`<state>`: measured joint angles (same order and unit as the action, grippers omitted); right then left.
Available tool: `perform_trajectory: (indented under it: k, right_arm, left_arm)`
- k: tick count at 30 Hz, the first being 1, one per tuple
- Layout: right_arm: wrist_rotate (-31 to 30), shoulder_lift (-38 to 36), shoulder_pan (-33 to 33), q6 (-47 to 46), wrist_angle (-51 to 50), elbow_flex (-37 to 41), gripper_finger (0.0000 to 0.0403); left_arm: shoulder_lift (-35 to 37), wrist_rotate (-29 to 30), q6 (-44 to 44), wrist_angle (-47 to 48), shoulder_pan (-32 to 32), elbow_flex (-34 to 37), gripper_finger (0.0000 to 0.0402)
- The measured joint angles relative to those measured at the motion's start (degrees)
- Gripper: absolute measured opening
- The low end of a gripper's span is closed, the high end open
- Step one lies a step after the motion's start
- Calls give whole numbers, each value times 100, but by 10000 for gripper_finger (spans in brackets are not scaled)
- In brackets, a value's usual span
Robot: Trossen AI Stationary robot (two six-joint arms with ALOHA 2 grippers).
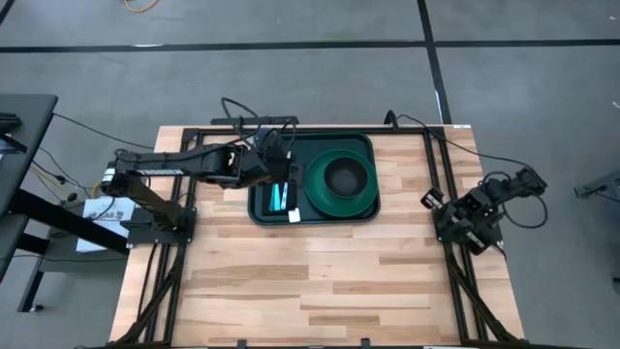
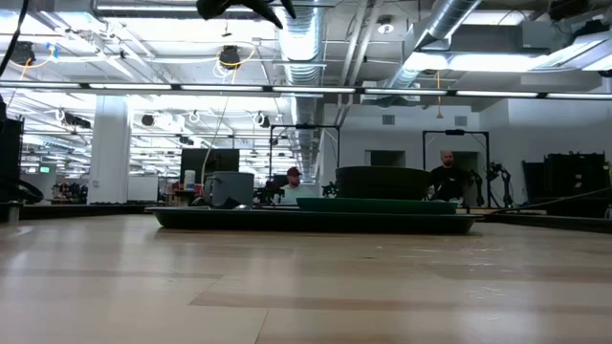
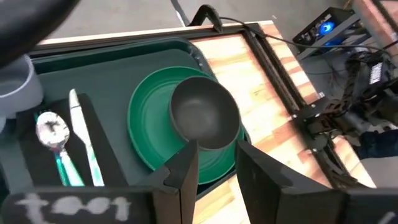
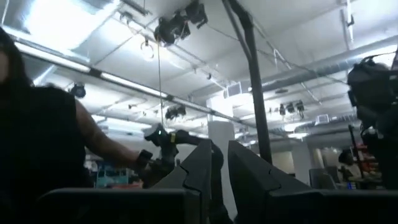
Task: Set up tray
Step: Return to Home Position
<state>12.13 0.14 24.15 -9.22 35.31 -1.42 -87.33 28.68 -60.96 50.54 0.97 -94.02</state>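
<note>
One wood table [image 1: 320,281] fills the lower centre of the high view, w/ two arms on it. The left arm comes in from frame left. Its left gripper [image 1: 284,163] hangs over the tray's upper-left part. The right arm sits folded at the table's right edge, its right gripper [image 1: 432,200] well apart from the tray.

One tray [image 1: 260,215], dark green, lies upper centre in the high view. The low view shows the tray [image 2: 316,221] only as a flat dark band across mid-frame.

On the tray:
- One round green plate [image 1: 339,202] is on the right half.
- One dark bowl [image 1: 346,177] stands in the plate.
- One black napkin [image 1: 281,204] lies just left of the plate.
- One grey cup [image 2: 229,188] stands at the band's left end in the low view. From above the arm covers it.

Cutlery in the high view is just teal streaks on the napkin. The left wrist view gives three pcs: a spoon [image 3: 53,130] lying over another teal-handled piece, and a knife [image 3: 84,140] beside them.

That same view shows the left gripper [image 3: 217,180] spread and holding nothing, w/ plate and bowl seen thru the gap.

The right wrist view shows ceiling, w/ a person at the left and gear at the right. There the right gripper [image 4: 221,180] looks all but pressed together, w/ a sliver of light between.

Two people show in the low view, beyond the tray: one person [image 2: 293,182] near centre, another person [image 2: 447,177] to the right.
</note>
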Motion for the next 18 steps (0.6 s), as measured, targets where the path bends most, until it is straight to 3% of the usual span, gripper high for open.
perform_trajectory:
  k: [2,14,18]
  right_arm:
    - [0,-1,-101,-113,109,99,47]
    - [445,2,-1129,-429,-2400,98,47]
    - [433,0,-1545,-303,-2799,98,47]
  left_arm:
    - [0,28,-21,30,36,2,92]
    - [68,68,189,-7,173,2,92]
    - [122,70,189,58,241,2,92]
